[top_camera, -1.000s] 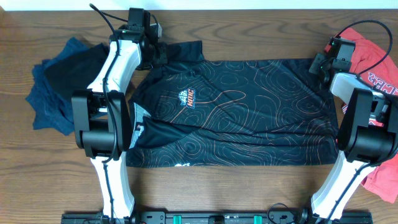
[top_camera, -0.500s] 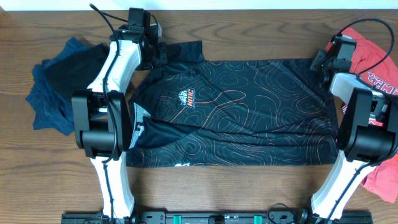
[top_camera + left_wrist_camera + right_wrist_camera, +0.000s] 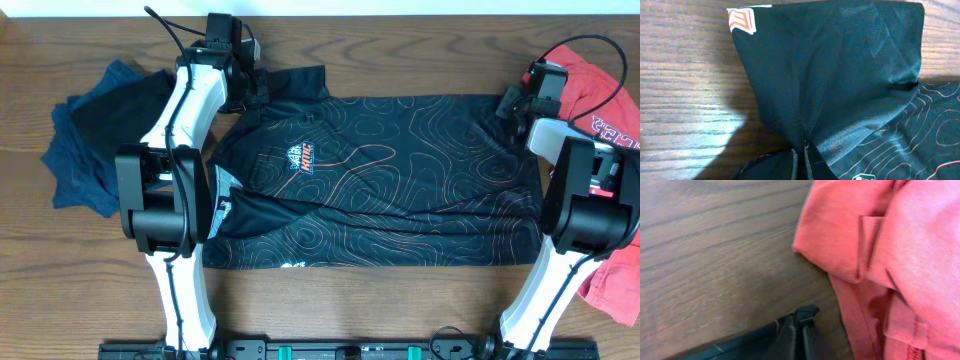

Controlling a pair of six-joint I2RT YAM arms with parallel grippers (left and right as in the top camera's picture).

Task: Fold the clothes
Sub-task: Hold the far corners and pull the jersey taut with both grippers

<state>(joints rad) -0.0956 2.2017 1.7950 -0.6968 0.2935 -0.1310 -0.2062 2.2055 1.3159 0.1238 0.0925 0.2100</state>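
Observation:
The clothes, a black jersey (image 3: pixel 400 170) with thin pale contour lines and an orange-white chest logo (image 3: pixel 302 158), lie spread flat across the table. My left gripper (image 3: pixel 255 90) is at the far left sleeve, shut on the black fabric (image 3: pixel 840 75). The cloth fans out from the pinch between its fingertips (image 3: pixel 802 157), and a small orange-white tag (image 3: pixel 741 20) shows on the sleeve edge. My right gripper (image 3: pixel 510 103) is at the jersey's far right corner. In the right wrist view it (image 3: pixel 799 327) is shut, with a tuft of black cloth (image 3: pixel 807 312) pinched at the tips.
A crumpled dark blue garment (image 3: pixel 90 140) lies left of the jersey. A red garment (image 3: pixel 605 110) with white lettering lies at the right, close beside the right gripper (image 3: pixel 900 255). Bare wooden table (image 3: pixel 400 300) shows along the near edge.
The right gripper shifted slightly at the jersey's far right corner and is now closed on the cloth. The left arm and the jersey have not visibly moved.

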